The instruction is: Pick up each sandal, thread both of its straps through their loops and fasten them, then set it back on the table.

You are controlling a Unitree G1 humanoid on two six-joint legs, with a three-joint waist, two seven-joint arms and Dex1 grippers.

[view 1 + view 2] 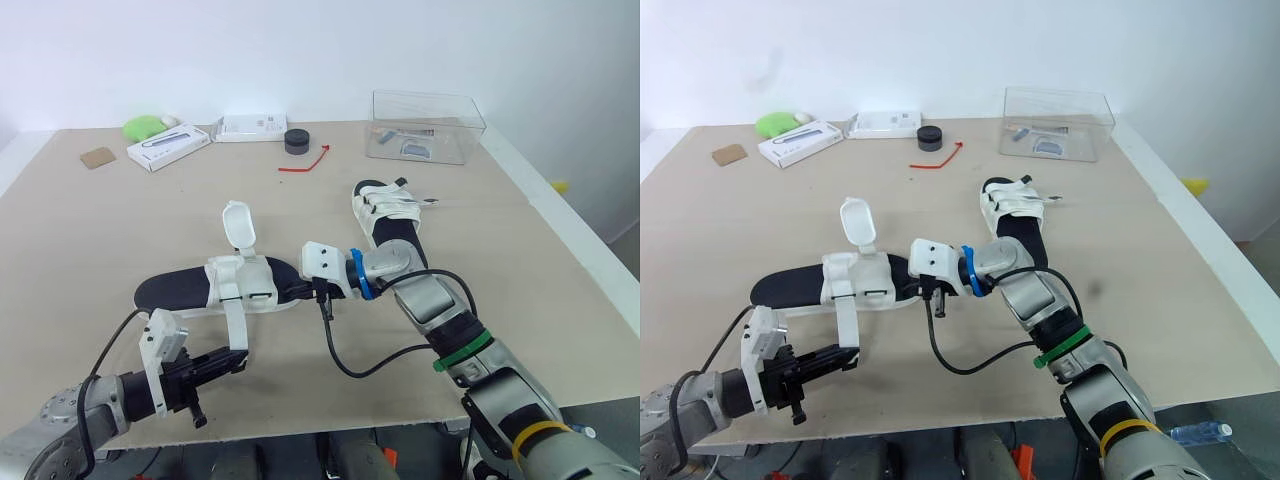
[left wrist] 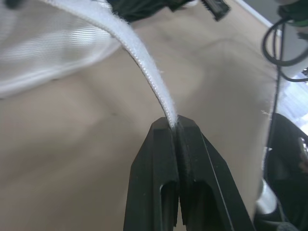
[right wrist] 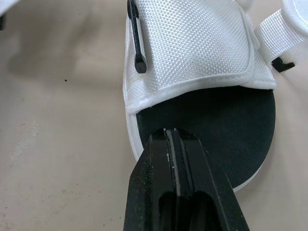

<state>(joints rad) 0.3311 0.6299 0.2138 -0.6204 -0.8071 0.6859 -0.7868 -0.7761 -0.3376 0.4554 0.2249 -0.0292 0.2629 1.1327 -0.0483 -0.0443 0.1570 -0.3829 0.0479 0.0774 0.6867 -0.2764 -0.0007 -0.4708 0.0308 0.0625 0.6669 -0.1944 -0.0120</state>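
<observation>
White webbing and black soles mark two sandals on the tan table (image 1: 100, 230).

From the head camera, the near sandal (image 1: 225, 285) lies flat near the table's middle, with one flap (image 1: 238, 225) standing up at its 12 o'clock. The far sandal (image 1: 388, 215) sits at its 2 o'clock, well apart. The left gripper (image 1: 235, 362) hangs at the near sandal's 6 o'clock, holding the loose strap (image 1: 237, 330). The right gripper (image 1: 298, 292) meets that sandal's 3 o'clock end.

The left wrist camera shows black fingers (image 2: 159, 159) clenched on the strap's tip.

The right wrist camera shows that pincer's fingers (image 3: 149, 178) pressed together, tips at the edge of the black sole (image 3: 231, 125). I cannot tell whether they touch it.
</observation>
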